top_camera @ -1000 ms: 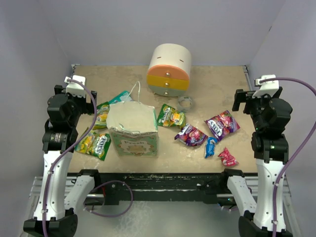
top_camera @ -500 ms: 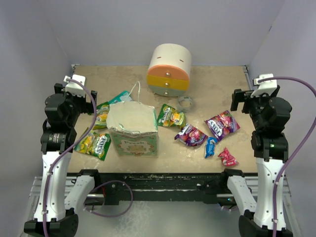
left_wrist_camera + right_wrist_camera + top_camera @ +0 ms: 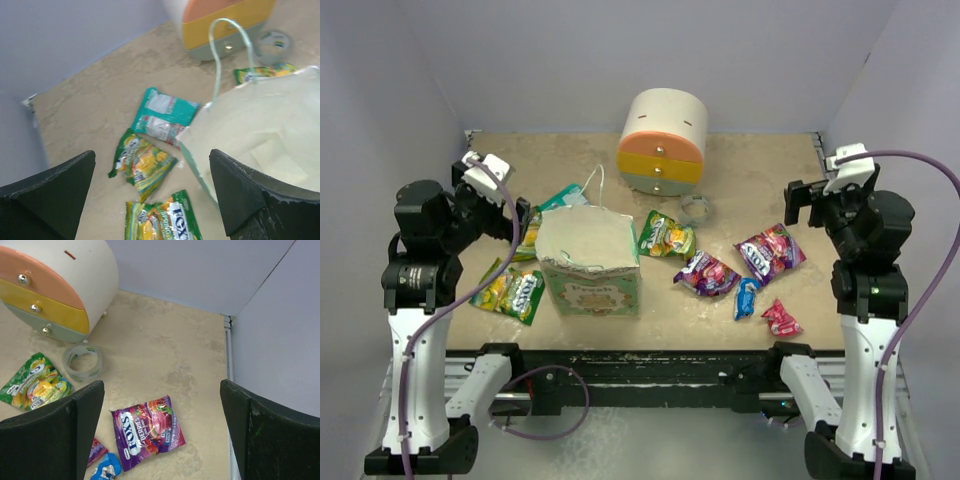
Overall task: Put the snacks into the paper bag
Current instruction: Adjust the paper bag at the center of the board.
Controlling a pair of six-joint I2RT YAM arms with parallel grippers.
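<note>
The left end effector (image 3: 152, 155) and right end effector (image 3: 161, 385) both hang above the worktop (image 3: 760, 170), fingers spread wide with nothing between them. The paper bag (image 3: 595, 293) stands upright and open, left of centre. The snacks lie outside it: yellow-green packets (image 3: 510, 290) and a teal packet (image 3: 560, 198) on its left, a purple packet (image 3: 147, 432) and others on its right

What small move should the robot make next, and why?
Probably lower the left gripper onto the teal packet lying just beside the paper bag. Its jaws stand open and empty, that packet shows just ahead of them in the wrist view, and the bag's mouth stands open close by for the drop.
</note>
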